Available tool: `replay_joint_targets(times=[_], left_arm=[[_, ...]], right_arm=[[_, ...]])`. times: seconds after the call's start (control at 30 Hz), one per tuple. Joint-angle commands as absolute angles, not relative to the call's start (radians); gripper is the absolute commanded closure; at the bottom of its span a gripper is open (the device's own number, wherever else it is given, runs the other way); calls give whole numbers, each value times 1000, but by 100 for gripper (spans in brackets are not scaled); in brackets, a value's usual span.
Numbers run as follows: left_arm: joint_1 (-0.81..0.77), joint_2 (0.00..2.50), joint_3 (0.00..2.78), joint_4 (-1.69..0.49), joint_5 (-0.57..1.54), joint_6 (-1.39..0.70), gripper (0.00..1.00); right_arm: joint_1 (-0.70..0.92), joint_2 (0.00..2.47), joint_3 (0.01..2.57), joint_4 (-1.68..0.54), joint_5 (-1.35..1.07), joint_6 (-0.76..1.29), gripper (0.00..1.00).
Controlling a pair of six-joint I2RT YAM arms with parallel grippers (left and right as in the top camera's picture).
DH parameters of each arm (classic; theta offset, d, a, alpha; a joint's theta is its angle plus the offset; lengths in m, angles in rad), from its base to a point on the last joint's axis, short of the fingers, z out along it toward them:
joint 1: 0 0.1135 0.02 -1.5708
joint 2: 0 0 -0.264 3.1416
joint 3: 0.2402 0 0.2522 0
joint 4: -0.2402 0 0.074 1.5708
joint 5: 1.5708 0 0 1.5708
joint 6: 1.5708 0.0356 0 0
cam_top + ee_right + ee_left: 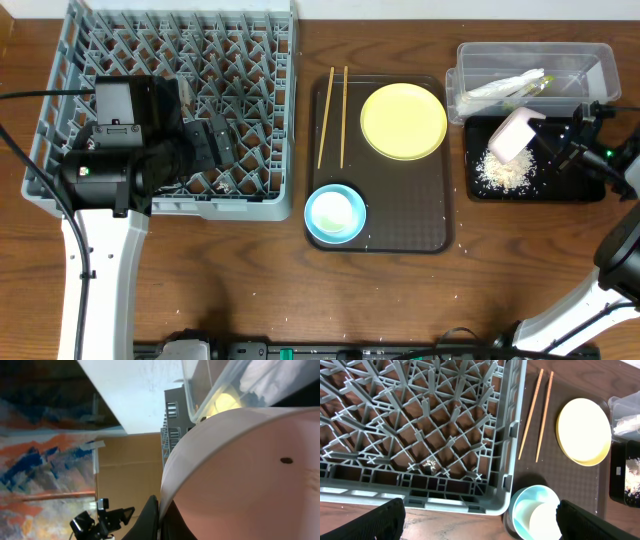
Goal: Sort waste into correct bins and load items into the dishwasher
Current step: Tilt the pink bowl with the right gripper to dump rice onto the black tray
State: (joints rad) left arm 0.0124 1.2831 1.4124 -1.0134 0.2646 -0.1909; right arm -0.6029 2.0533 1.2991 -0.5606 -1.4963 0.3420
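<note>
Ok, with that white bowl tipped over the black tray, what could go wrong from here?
The right gripper pinches only the rim of the tilted white bowl, so it might slip into the beige crumbs. Any crumbs left inside could drop beyond the shallow black tray when it swings away.

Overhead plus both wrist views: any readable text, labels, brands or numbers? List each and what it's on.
No readable text in any view.
Too small to read: any print on the small green-yellow snack wrapper in the clear plastic tub.
No markings seen: square grey plastic dish rack, round yellow plate, white bowl.
</note>
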Motion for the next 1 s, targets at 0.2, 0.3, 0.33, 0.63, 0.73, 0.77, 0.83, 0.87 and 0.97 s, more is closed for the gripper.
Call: replay_joint_targets(times=[0.2, 0.3, 0.33, 0.63, 0.73, 0.77, 0.83, 0.87, 0.97], left_arm=[[17, 1287, 1410, -1013, 276, -200, 2], [17, 1287, 1410, -1013, 277, -200, 2], [17, 1287, 1410, -1013, 277, -200, 2], [17, 1287, 1410, -1013, 276, -200, 2], [17, 1287, 1410, -1013, 277, -200, 2], [17, 1287, 1410, -1013, 277, -200, 2], [17, 1287, 1410, -1013, 277, -200, 2], [17, 1287, 1410, -1013, 277, -200, 2], [17, 1287, 1410, -1013, 277, -200, 2]], right_arm=[[-608, 2053, 1307, -588, -1417, 337, 99], [-608, 2053, 1307, -619, -1349, 305, 99], [-608, 2052, 1307, -636, -1334, 286, 99], [-607, 1912, 1308, -694, -1265, 183, 99], [-608, 1835, 1309, -676, -1265, 211, 99], [-608, 1814, 1309, -669, -1266, 217, 99], [-607, 1787, 1309, -654, -1273, 215, 99], [-607, 1779, 1309, -641, -1301, 198, 99], [-607, 1789, 1308, -639, -1422, 125, 99]])
